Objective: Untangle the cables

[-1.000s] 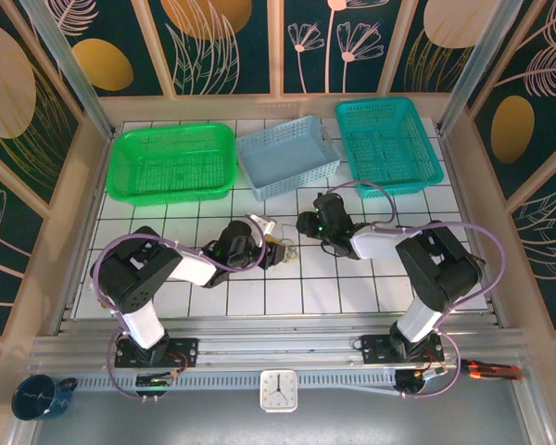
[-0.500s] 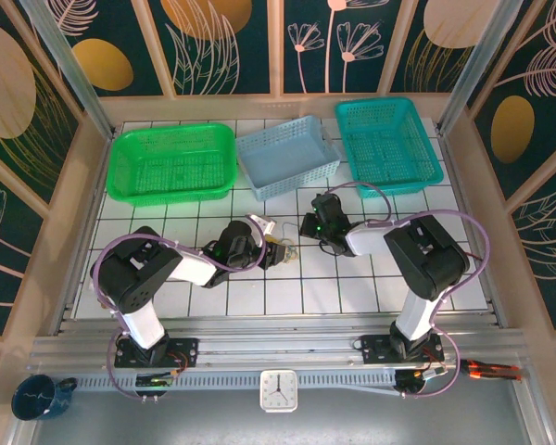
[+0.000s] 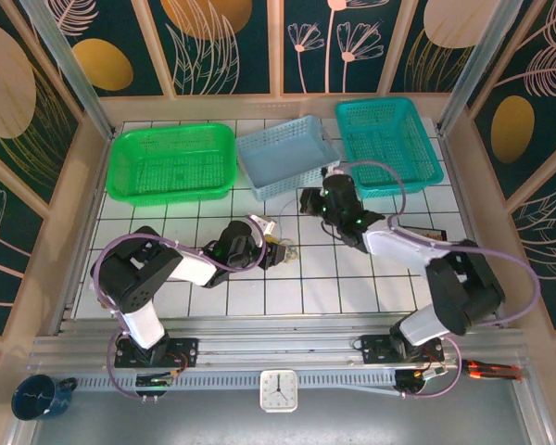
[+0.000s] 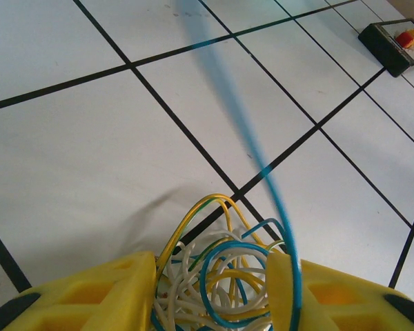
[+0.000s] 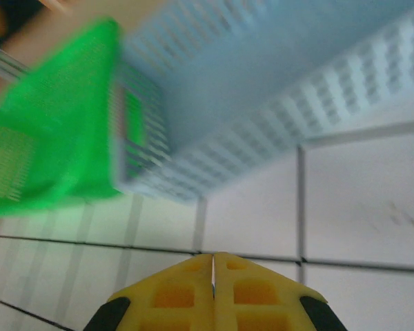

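two yellow fingers of my left gripper [image 4: 212, 262] clamp the cables [image 4: 193, 283], a small knot of blue, yellow and white loops, over the white tiled table [image 4: 69, 158], and one blue strand [image 4: 238, 124] stretches up and away from the knot. my right gripper [image 5: 212, 261] is pressed fully closed above the tiles, just in front of the light blue basket [image 5: 276, 83] beside the green basket [image 5: 48, 138]. that wrist view is smeared, so i cannot tell whether a thin wire is pinched in the seam.

The green basket [image 3: 171, 162], pale blue basket [image 3: 287, 153] and teal basket [image 3: 386, 144] close off the far edge; nearer tiles [image 3: 306, 289] lie open, except where the cables [image 3: 284, 248] bunch at the centre and a dark-framed object lies at the right
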Controlling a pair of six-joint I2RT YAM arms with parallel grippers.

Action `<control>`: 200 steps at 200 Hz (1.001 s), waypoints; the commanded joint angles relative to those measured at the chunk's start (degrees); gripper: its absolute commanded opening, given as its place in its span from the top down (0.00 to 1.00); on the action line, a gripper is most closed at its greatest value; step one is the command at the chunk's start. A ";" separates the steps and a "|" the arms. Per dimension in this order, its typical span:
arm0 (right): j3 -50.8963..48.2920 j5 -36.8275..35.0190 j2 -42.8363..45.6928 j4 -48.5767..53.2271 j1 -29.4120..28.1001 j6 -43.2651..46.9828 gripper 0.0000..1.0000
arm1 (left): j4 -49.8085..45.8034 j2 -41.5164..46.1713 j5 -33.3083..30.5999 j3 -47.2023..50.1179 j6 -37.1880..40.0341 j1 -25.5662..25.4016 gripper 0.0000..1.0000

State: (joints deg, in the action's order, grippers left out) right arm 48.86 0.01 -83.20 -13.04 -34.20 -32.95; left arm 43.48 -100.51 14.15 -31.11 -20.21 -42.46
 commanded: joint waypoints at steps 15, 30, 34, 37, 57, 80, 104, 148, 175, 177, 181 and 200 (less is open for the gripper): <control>10.80 3.24 7.76 3.15 0.18 2.93 1.00 | 0.61 -1.87 0.88 -0.22 -0.19 -0.34 0.54; 15.24 4.55 9.13 4.16 0.25 3.54 1.00 | 0.98 -2.20 0.88 0.04 -0.27 -0.28 0.55; 16.35 4.91 9.38 4.32 0.13 3.67 1.00 | 1.06 -2.31 0.88 0.06 -0.39 -0.32 0.55; 17.14 5.10 9.54 4.46 0.10 3.72 1.00 | 1.07 -2.35 0.88 0.08 -0.41 -0.30 0.55; 21.26 5.95 10.48 4.39 0.22 3.95 1.00 | 1.34 -2.86 1.13 0.23 -0.47 -0.35 0.55; 24.21 6.36 11.36 3.46 0.26 3.43 1.00 | 1.49 -3.25 1.22 0.47 -0.50 -0.29 0.56; 26.85 6.28 11.73 2.59 0.26 3.37 1.00 | 1.69 -3.29 1.24 1.05 -0.54 -0.32 0.56; 32.19 4.47 9.98 2.00 0.70 5.04 1.00 | 1.94 -2.77 0.99 1.41 -0.65 -0.33 0.56; 36.02 4.22 8.84 1.25 1.56 5.83 1.00 | 2.03 -2.46 0.88 1.49 -0.72 -0.29 0.56; 36.32 4.21 8.78 1.26 1.63 5.78 1.00 | 2.02 -2.42 0.88 1.49 -0.74 -0.33 0.56; 36.88 4.21 8.56 1.13 1.79 5.83 1.00 | 2.04 -2.40 0.88 1.44 -0.76 -0.30 0.56; 39.53 4.12 7.72 0.61 2.49 6.00 1.00 | 2.04 -2.36 0.90 1.63 -0.73 -0.27 0.56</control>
State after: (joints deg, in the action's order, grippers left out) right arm 82.67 5.85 -75.22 -6.98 -33.06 -28.38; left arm 47.03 -102.39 14.55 -30.89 -20.32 -42.46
